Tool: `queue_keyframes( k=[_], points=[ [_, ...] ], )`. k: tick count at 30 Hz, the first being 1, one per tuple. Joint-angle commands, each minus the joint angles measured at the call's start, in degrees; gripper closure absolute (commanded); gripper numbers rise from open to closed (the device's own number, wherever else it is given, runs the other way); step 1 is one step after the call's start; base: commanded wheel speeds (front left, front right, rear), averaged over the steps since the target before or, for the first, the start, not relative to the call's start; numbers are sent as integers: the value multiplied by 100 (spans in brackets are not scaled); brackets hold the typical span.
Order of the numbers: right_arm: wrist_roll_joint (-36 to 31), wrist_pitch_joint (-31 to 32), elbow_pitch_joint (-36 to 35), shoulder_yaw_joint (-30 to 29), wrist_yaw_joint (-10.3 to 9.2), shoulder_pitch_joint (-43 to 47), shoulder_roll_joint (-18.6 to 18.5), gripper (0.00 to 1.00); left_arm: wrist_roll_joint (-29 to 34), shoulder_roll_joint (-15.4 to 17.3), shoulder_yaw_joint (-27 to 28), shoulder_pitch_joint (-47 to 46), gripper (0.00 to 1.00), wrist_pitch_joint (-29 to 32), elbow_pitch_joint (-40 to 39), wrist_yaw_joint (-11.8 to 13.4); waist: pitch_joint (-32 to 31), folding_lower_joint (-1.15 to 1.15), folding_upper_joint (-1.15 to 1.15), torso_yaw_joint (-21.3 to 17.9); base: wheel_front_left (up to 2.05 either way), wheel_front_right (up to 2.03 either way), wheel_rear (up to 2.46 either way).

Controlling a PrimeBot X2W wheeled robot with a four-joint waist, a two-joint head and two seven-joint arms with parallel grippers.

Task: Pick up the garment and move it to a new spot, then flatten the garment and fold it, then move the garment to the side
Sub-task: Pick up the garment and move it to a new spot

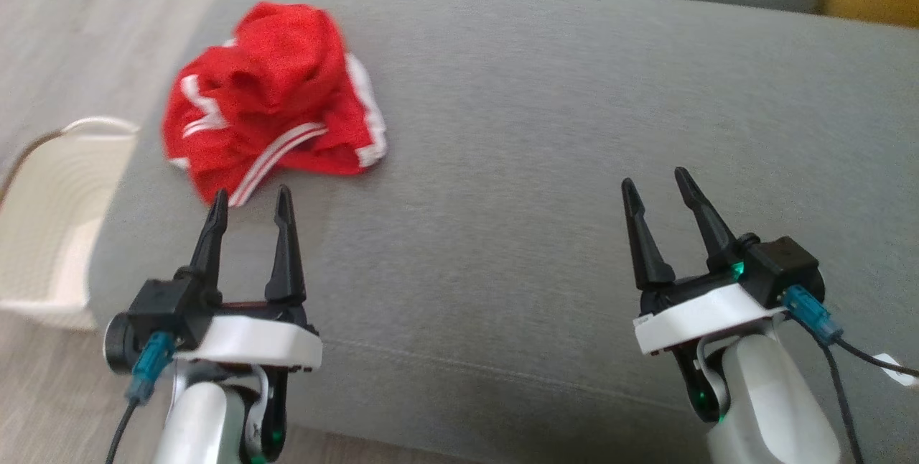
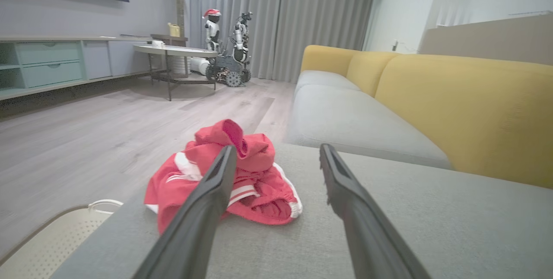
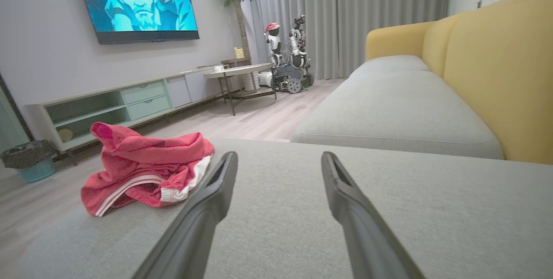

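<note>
Red garment [image 1: 273, 101] crumpled far left on cushion [image 1: 574, 162], just beyond left jaws. Both left jaws and right jaws held wide open, empty. Raised bunch best pinched, cushion fabric avoided.

Left claw [image 1: 249, 200] and right claw [image 1: 655, 184] both gape wide, empty, fingers pointing forward.

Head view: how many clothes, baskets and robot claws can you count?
Red garment: 1
White basket: 1
Claws: 2 (left claw, right claw, both open)
Total: 4
</note>
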Motion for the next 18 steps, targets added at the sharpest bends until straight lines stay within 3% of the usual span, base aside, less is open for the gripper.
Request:
queue_keyframes(
  k=[1, 11, 18],
  points=[
    [22, -48, -188, 167, 42, -224, 7, 0, 36, 20, 227, -98, 0, -70, -223, 28, -41, 0, 0, 348, 0, 0, 0],
    [245, -48, -211, 353, 42, -129, 7, 0, 25, 19, 218, 111, 0, -70, -204, 118, -167, 0, 0, 1125, 0, 0, 0],
    [299, -48, -198, 443, 42, -93, 7, 0, 5, 19, 319, 241, 0, -70, -215, 213, -205, 0, 0, 1326, 0, 0, 0]
  ],
)
